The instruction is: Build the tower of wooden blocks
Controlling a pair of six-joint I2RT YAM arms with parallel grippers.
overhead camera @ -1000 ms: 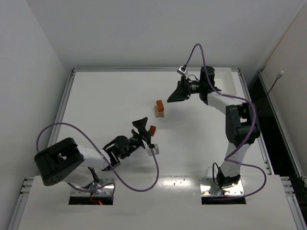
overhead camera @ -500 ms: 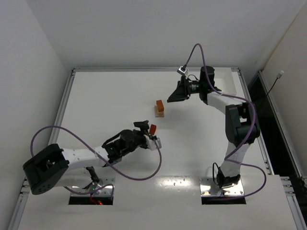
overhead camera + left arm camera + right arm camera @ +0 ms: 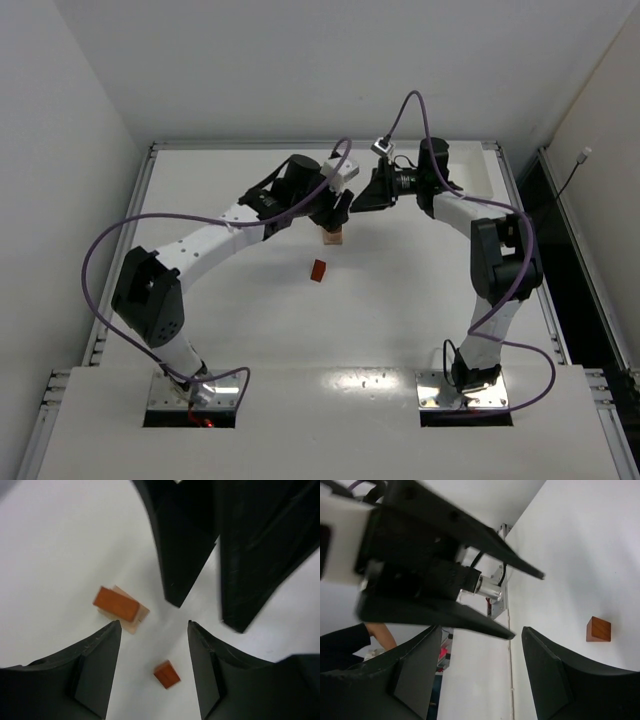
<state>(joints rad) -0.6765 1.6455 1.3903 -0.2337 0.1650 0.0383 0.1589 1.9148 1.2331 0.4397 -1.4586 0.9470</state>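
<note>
Wood block tower (image 3: 119, 607) stands far-centre, orange on tan, with a loose orange cube (image 3: 166, 674) just near it. Left gripper (image 3: 154, 625) and right gripper (image 3: 481, 628) hover with jaws apart, empty. I'd lower the left squarely over the cube, clear of the stack.

White table (image 3: 420, 300), plain white walls (image 3: 300, 70)
</note>
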